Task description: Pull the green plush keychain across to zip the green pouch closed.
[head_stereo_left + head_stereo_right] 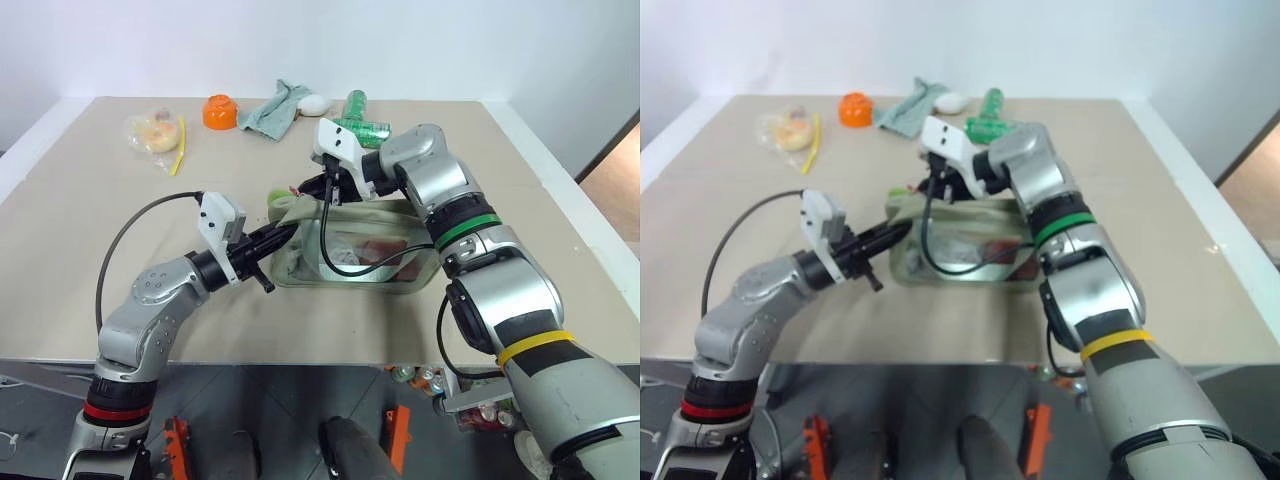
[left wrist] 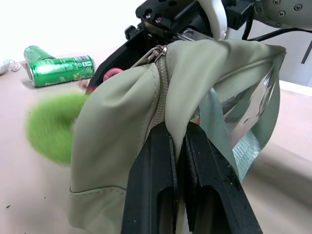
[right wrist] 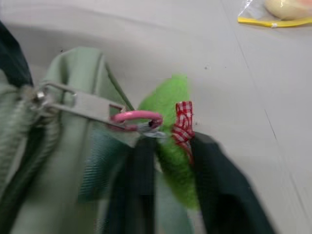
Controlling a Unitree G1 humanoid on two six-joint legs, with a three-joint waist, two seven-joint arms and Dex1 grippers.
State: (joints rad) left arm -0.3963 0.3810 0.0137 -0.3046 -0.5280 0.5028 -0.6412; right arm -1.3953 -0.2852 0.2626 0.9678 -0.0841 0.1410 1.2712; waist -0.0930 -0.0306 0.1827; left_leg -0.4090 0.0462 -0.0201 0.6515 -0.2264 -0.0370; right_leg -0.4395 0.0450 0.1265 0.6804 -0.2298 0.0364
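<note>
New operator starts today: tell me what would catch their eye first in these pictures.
Mid-table, both end effectors meet at the green pouch: the left end effector pinches its fabric end beside the zipper, and the right end effector is shut on the green plush keychain at the zipper pull. Behind, along the far edge, lie an orange cup and a green can.

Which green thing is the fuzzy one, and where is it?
The green plush keychain: bright lime and fluffy, clipped to the zipper pull of the green pouch. The green can is shiny, and the teal cloth lies flat.
</note>
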